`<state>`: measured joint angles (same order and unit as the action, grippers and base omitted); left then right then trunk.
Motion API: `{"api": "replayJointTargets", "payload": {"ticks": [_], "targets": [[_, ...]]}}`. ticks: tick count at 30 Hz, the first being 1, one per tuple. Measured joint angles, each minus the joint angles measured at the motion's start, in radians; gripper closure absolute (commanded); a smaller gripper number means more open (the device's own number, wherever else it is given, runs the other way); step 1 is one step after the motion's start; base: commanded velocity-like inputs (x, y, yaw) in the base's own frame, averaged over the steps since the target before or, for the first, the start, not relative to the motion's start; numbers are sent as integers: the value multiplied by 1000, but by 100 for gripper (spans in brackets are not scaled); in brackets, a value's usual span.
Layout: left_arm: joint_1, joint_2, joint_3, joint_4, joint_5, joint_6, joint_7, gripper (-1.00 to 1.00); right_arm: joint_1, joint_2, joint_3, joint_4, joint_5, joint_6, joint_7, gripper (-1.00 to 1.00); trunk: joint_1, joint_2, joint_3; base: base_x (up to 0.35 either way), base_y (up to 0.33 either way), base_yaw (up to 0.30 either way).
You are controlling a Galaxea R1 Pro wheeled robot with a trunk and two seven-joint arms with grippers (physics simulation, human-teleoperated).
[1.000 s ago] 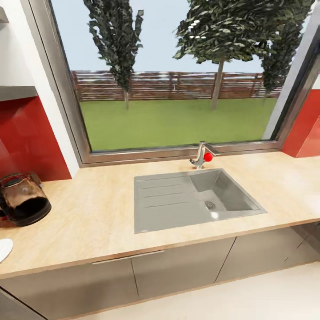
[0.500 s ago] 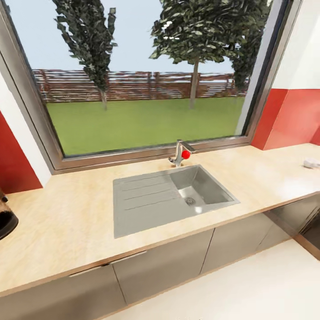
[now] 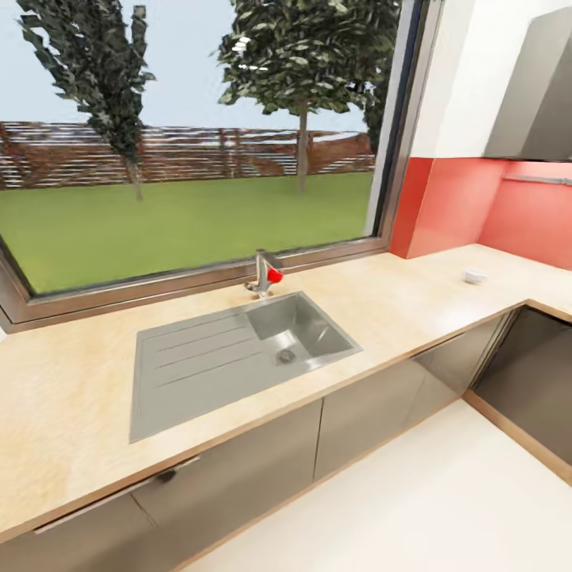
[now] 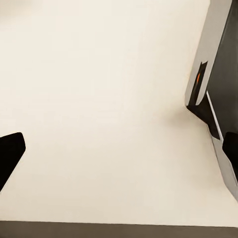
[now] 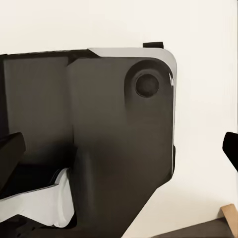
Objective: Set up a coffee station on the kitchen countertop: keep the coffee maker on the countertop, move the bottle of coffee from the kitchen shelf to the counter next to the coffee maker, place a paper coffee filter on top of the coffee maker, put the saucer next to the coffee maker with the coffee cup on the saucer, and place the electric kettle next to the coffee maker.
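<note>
Your coffee cup sits far right on the kitchen countertop, nearer your right arm; both grippers' fingers spread, empty

The left gripper's fingertips are plain matte black wedges. Beside them runs a dark body panel edged in pale silver-grey, with a small orange mark set in a narrow slot. From the right wrist, the base is a broad black plate with rounded silver-trimmed corners, a round black knob — and a white part underneath.
</note>
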<state>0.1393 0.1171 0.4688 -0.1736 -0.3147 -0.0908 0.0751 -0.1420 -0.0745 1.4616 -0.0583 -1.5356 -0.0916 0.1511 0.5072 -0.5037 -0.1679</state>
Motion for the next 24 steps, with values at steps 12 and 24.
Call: {"api": "replayJointTargets", "payload": {"ticks": [12, 24], "targets": [[0, -4, -1, -1, 0, 0, -1, -100, 0, 0, 0, 0, 0, 0, 0, -100, 0, 0, 0, 0, -274, -300], [1, -3, 0, -2, 0, 1, -1, -100, 1, 0, 0, 0, 0, 0, -1, -100, 0, 0, 0, 42, -269, -300]]}}
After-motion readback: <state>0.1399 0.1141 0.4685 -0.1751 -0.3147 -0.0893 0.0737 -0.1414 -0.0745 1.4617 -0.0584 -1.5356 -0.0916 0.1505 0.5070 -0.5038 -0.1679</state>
